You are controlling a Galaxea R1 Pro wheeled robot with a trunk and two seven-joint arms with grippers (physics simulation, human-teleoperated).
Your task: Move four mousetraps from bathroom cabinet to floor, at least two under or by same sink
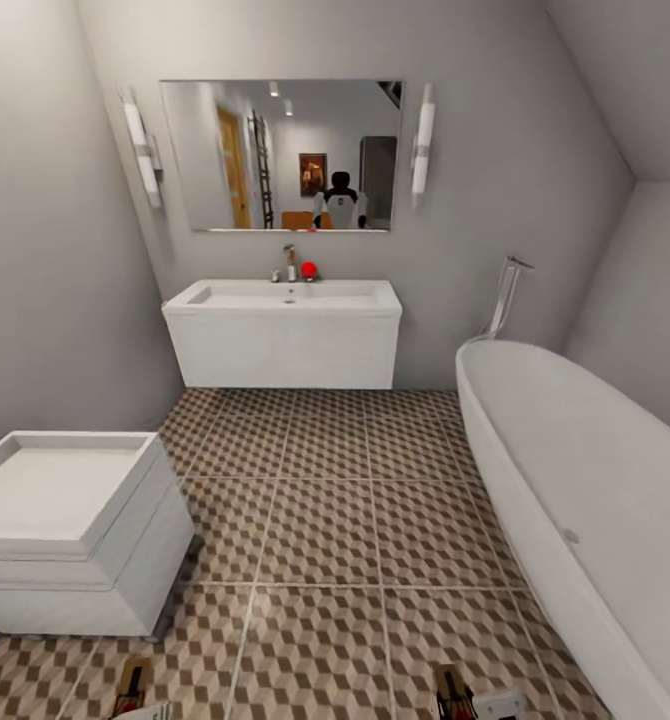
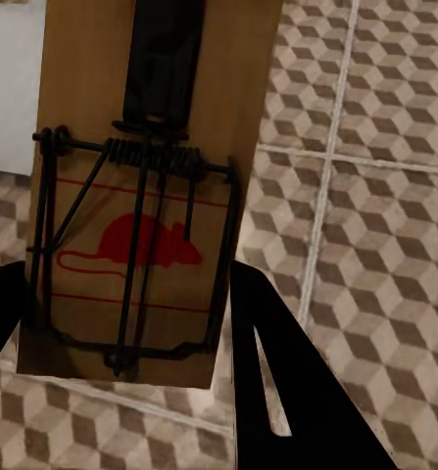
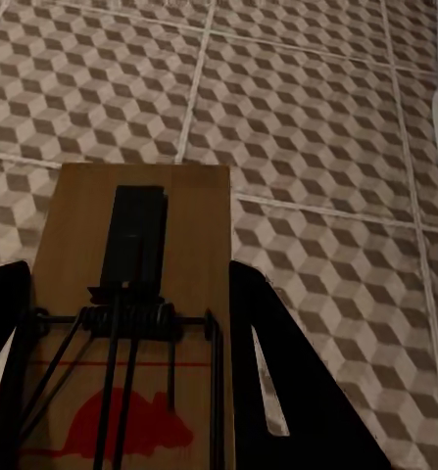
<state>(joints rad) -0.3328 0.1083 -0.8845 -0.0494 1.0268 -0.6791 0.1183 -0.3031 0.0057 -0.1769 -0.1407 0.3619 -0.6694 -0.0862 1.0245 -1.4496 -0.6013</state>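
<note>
- Left gripper (image 2: pixel 130 323) clamped on a mousetrap (image 2: pixel 140 196), carried flat above the bathroom floor (image 2: pixel 375 245).
- Right gripper (image 3: pixel 130 372) pinching another mousetrap (image 3: pixel 130 294).
- Facing the bathroom sink (image 1: pixel 285 335), likely for placement beneath.

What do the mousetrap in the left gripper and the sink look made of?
Mousetrap: apparently bare wood, a flat brown matte board with a red printed mouse, under dark metal-looking wire and coil. Sink: smooth white, probably ceramic or lacquer; unclear in this render.

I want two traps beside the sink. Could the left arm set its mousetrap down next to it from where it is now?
Probably not yet: the left gripper, shut on its mousetrap, sits well short of the sink, though open bathroom floor leaves the way free.
</note>
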